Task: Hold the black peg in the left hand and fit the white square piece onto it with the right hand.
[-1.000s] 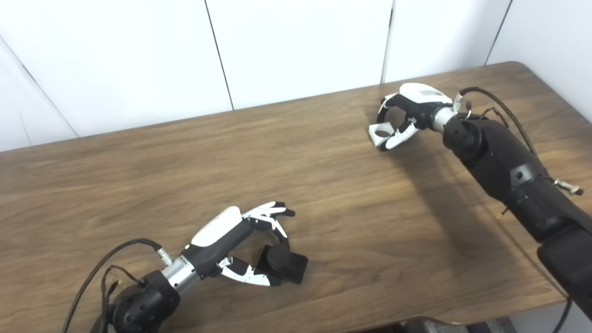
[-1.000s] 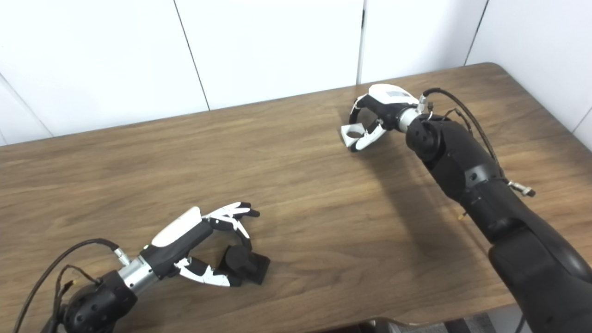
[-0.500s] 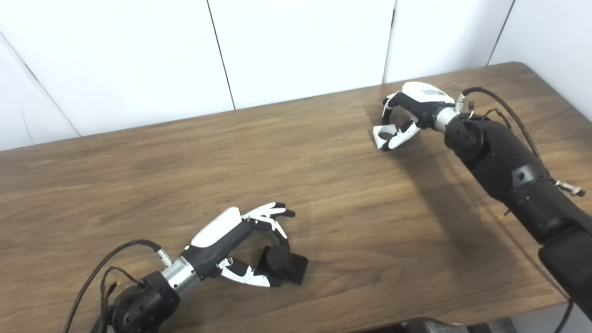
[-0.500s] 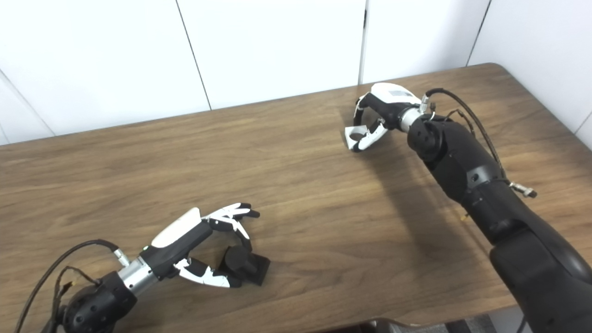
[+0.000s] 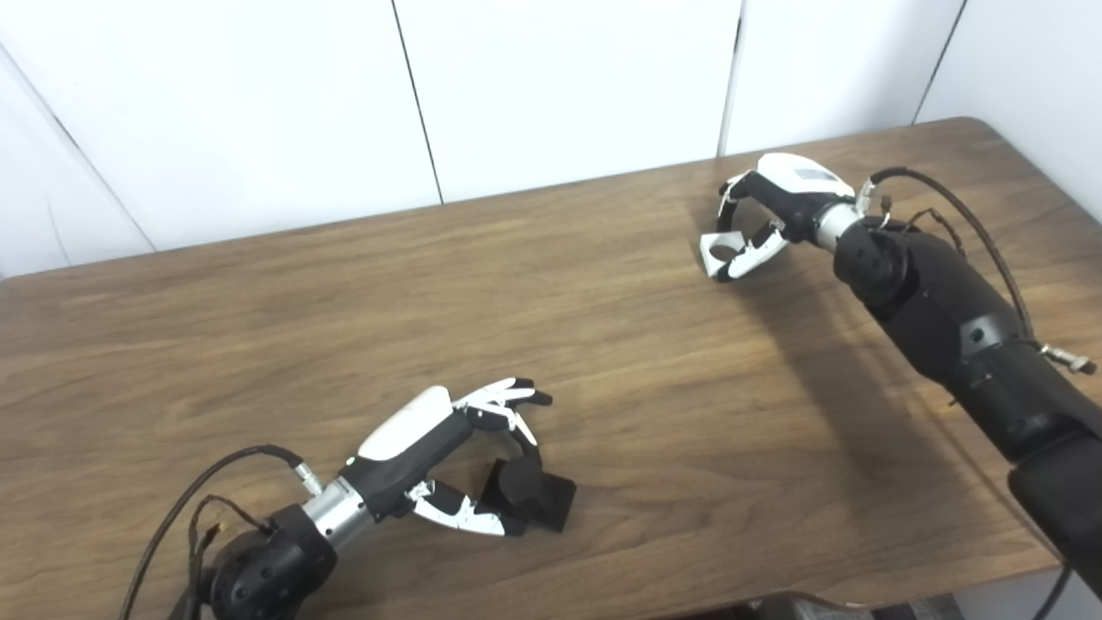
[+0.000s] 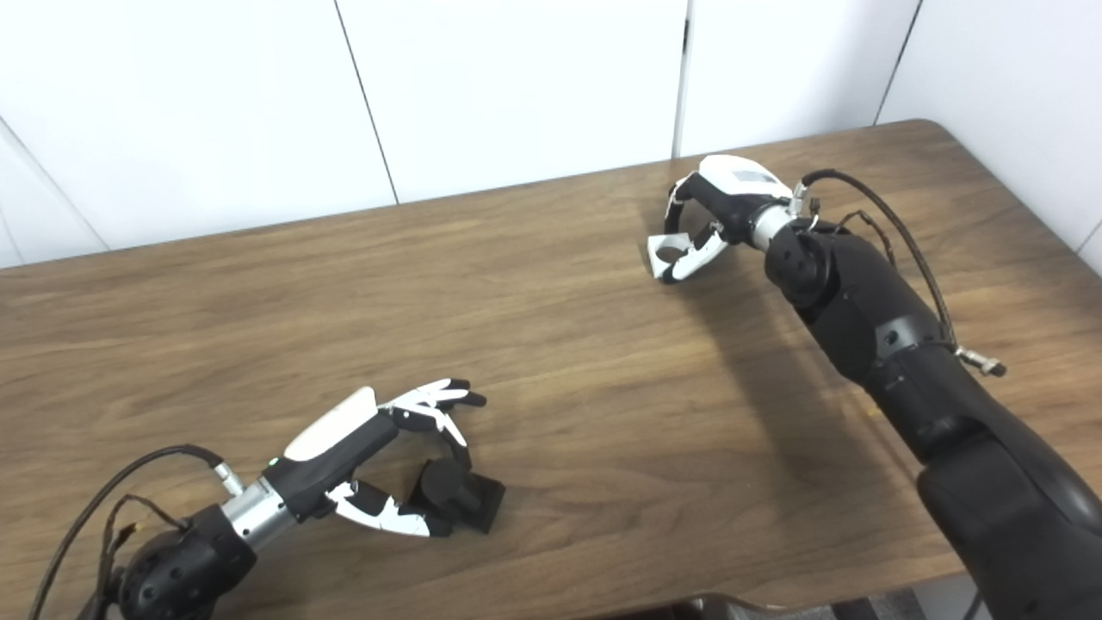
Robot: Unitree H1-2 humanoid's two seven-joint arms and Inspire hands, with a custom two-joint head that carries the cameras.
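The black peg, a short cylinder on a square black base, rests on the table near the front left. My left hand lies beside it, one finger curled onto the cylinder and the thumb pressed against its near side; the other fingers stick out straight. The white square piece, with a round hole in it, is at the far right of the table. My right hand arches over it, fingers curled down on its far side and thumb against its near side, pinching it. Whether the piece still touches the table I cannot tell.
The brown wooden table runs the full width of the view, with white wall panels behind it. Its rounded right corner lies just beyond my right arm. Cables loop off both wrists.
My right hand's fingers and thumb have drawn in tighter around the white piece. The left hand and the peg have not moved. The whole picture has shifted slightly.
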